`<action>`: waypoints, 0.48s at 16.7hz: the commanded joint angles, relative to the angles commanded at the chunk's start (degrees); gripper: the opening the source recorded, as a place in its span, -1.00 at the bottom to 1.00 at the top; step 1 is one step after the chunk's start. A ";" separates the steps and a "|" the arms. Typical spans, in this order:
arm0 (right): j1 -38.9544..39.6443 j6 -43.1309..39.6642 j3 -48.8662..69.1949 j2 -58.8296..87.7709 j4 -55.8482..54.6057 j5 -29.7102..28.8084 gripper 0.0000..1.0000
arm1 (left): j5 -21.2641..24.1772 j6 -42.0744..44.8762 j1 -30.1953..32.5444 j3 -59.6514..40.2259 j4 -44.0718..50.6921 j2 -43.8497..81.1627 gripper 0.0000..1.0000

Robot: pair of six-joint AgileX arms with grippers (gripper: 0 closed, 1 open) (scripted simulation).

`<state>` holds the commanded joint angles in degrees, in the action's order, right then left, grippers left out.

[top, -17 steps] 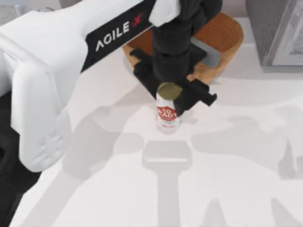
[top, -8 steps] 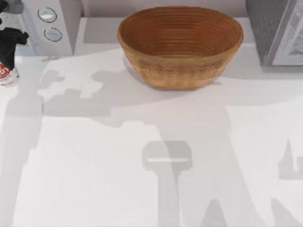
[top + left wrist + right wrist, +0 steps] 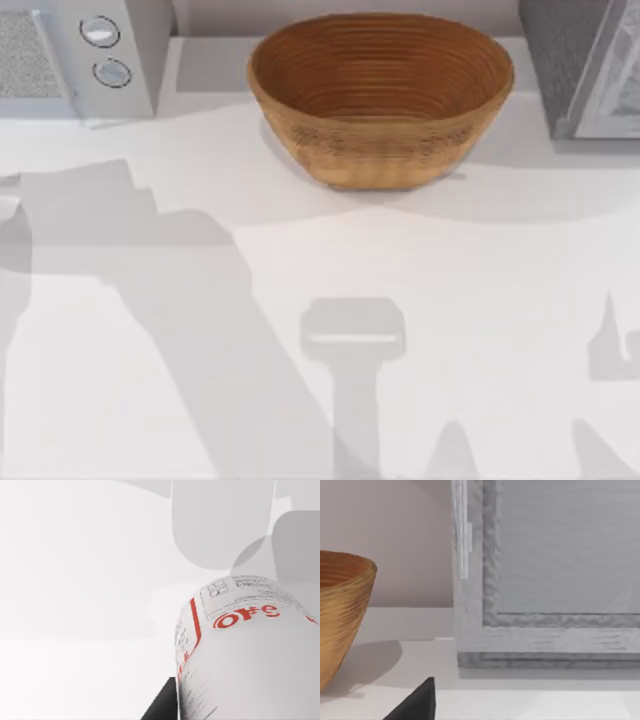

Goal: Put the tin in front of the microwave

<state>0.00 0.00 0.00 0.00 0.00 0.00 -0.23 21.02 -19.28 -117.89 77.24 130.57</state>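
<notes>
A microwave (image 3: 85, 60) sits at the far left corner of the table, seen from above. It is a pale grey-white box. Two round silver dials, one above the other, are set in a side panel on its right part. A speckled grey mesh window fills the part to the left of the dials and runs off the edge of the view.

A tin (image 3: 247, 650) appears very close in the left wrist view, above the white table surface. It is a cylinder with a white label, red lettering, a red line along one edge and blocks of small grey print. Its lid is out of sight.
</notes>
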 joint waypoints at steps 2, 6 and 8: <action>0.00 0.00 0.00 0.00 0.00 0.00 1.00 | 0.00 0.00 0.00 0.00 0.00 0.00 -1.00; 0.00 0.00 0.00 0.00 0.00 0.00 1.00 | -0.04 0.08 0.04 1.07 -1.05 -0.06 -1.00; 0.00 0.00 0.00 0.00 0.00 0.00 1.00 | 0.00 0.03 -0.02 1.80 -1.80 0.00 -1.00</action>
<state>0.00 0.00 0.00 0.00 0.00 0.00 -0.23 21.05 -19.30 -116.09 75.44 130.57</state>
